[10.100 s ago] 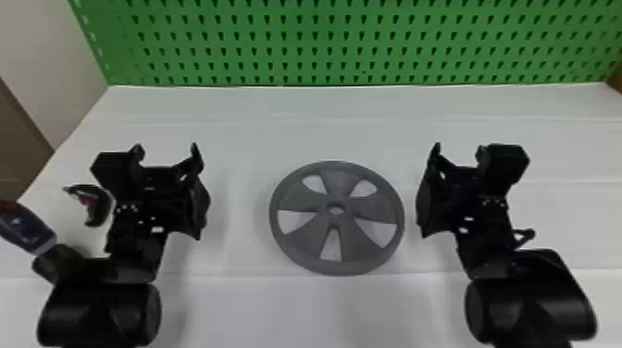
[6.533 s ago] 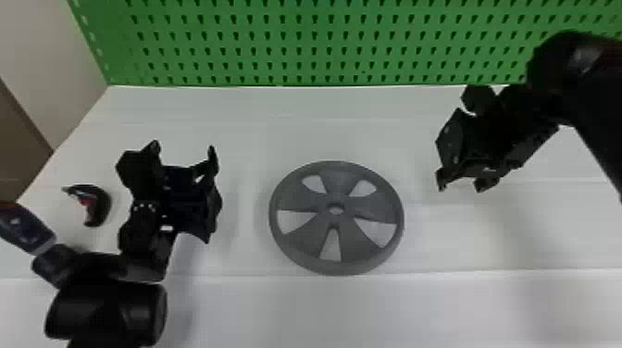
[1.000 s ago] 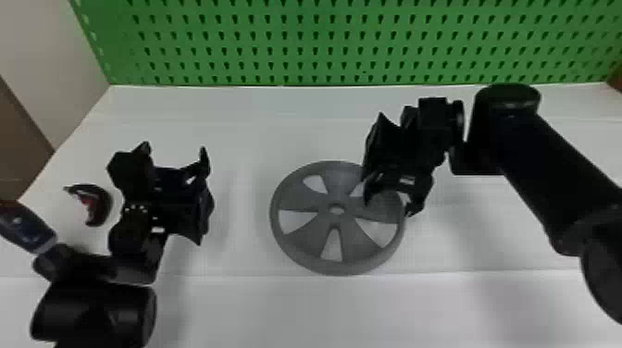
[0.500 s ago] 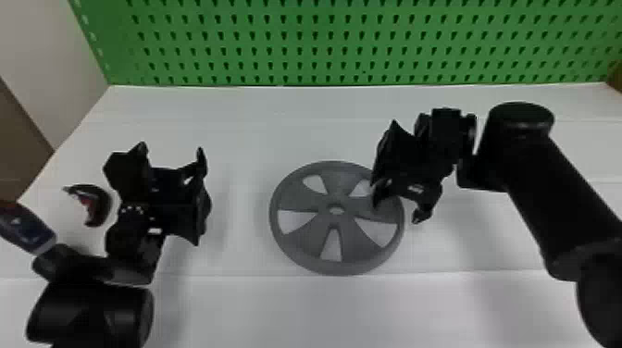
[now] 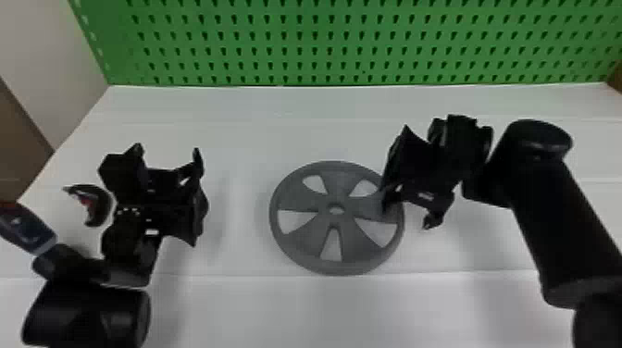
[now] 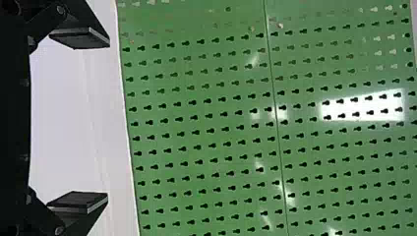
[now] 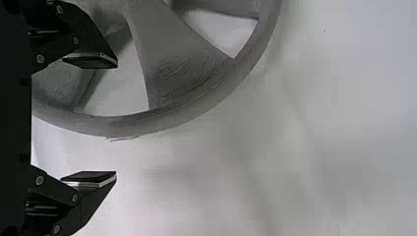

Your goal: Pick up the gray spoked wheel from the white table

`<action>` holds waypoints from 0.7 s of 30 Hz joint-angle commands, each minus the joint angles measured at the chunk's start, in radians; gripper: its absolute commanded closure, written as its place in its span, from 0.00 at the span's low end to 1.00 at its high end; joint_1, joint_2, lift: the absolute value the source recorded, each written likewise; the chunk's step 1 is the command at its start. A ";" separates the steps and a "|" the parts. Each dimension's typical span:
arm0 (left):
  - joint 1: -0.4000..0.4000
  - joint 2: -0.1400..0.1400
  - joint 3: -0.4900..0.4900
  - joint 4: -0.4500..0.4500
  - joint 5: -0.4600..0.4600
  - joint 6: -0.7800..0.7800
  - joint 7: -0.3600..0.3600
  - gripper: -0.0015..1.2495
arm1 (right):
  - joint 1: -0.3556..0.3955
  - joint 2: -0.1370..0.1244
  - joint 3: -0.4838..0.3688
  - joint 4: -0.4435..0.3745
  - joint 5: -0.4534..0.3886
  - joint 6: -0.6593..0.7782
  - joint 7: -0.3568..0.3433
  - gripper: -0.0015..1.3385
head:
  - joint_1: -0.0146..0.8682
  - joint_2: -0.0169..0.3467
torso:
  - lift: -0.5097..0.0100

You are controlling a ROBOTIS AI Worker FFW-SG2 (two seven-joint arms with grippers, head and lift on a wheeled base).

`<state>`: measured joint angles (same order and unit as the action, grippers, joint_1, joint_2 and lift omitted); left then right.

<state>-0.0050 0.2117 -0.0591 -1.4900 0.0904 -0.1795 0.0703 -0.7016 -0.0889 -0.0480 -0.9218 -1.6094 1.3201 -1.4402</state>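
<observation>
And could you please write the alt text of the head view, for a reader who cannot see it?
A gray spoked wheel lies flat on a white table, with the robot's open right gripper at its right edge. The open left gripper hovers left of the wheel, and a green pegboard stands behind the table.

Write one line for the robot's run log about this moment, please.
gray spoked wheel: flat on white table | right gripper: open, at wheel's right side | left gripper: open, left of wheel | wheel not gripped
</observation>
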 commanded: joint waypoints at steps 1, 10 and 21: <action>-0.001 0.002 -0.002 -0.001 0.000 0.000 0.000 0.14 | 0.007 0.005 0.008 -0.028 -0.014 0.024 -0.040 0.34 | 0.93 0.17 | 0.79; 0.000 0.003 -0.005 -0.001 0.000 0.000 0.003 0.14 | 0.030 0.018 -0.009 -0.081 0.005 0.088 -0.089 0.34 | 0.93 0.17 | 0.79; -0.003 0.011 -0.015 -0.001 0.006 0.003 0.006 0.14 | 0.071 0.048 -0.058 -0.100 -0.006 0.102 -0.106 0.34 | 0.93 0.17 | 0.79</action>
<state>-0.0069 0.2204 -0.0723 -1.4910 0.0939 -0.1782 0.0763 -0.6434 -0.0517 -0.1074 -1.0131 -1.6311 1.4256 -1.5463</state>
